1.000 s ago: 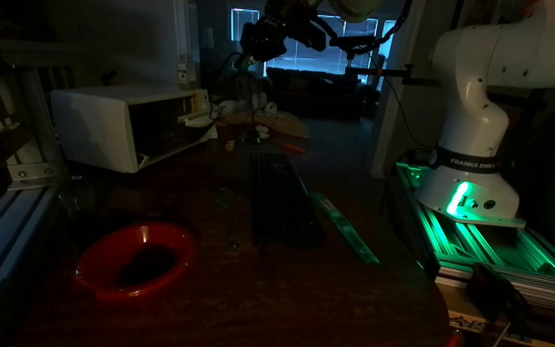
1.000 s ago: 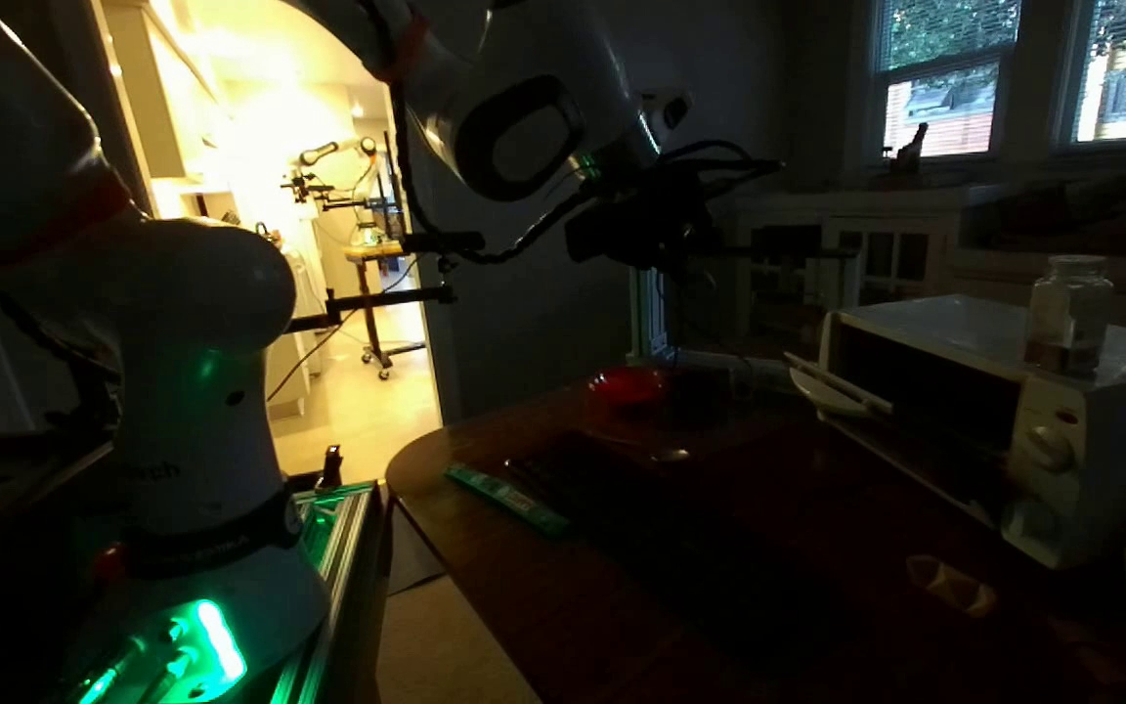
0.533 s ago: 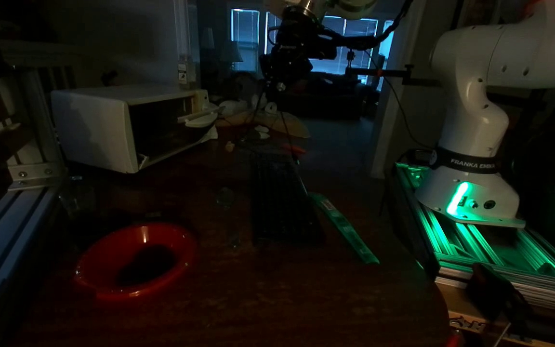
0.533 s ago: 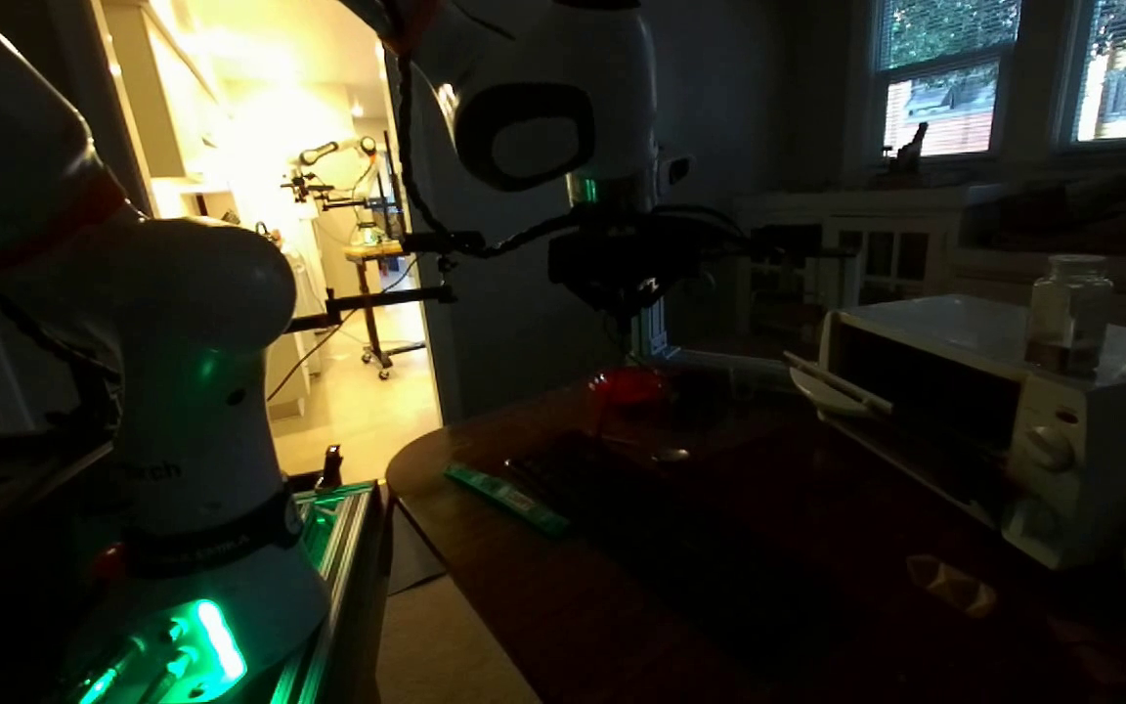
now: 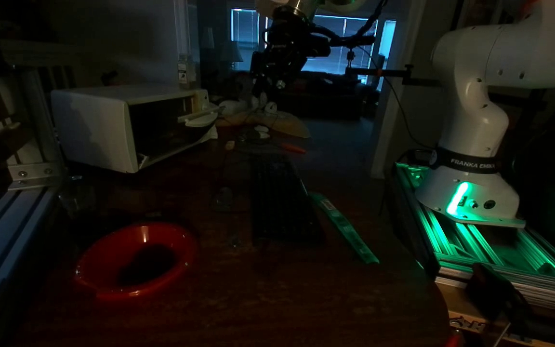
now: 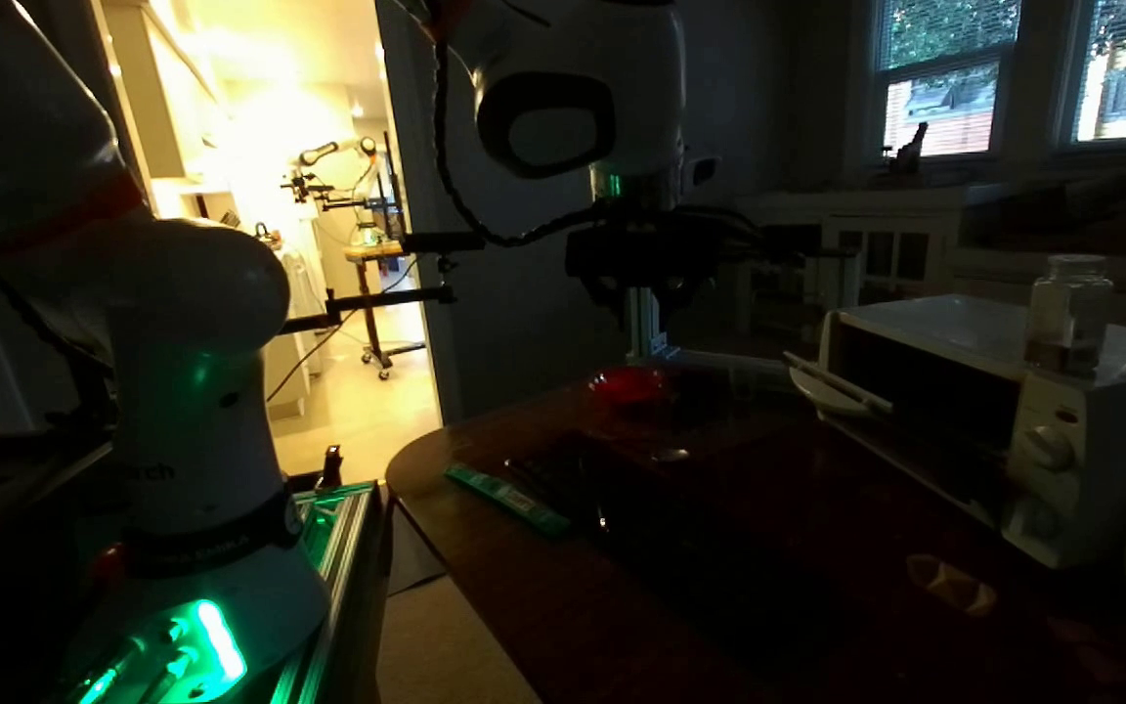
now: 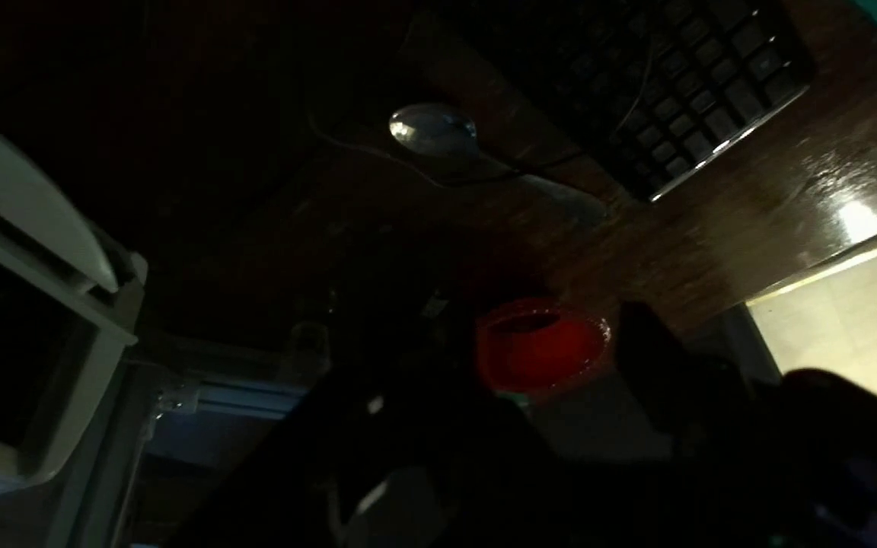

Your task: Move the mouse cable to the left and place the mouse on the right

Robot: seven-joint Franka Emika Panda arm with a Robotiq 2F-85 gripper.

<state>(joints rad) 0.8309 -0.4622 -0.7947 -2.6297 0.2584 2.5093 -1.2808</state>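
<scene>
In the dim wrist view the mouse cable [image 7: 645,80] shows as a thin line across the keys of a black keyboard [image 7: 701,114]. A dark stretch of what looks like the same cable crosses the handle of a spoon [image 7: 432,131]. The mouse itself cannot be made out in the darkness. My gripper [image 7: 536,323] hangs in the air above the table, its dark fingers apart with only background between them. An exterior view also has the gripper [image 6: 651,305] high over the table, pointing down with its fingers spread.
A red bowl [image 5: 181,246] sits near one end of the keyboard. Alongside the keyboard lies a green strip-like package [image 5: 347,229]. A white toaster oven [image 6: 964,328] with its front open stands across the table, a glass jar [image 6: 1068,313] on top. The table edge [image 7: 834,266] drops to the floor.
The gripper has swung from a tilted to a more upright pose and its jaws have opened. The cable that hung from its fingers has fallen away from them.
</scene>
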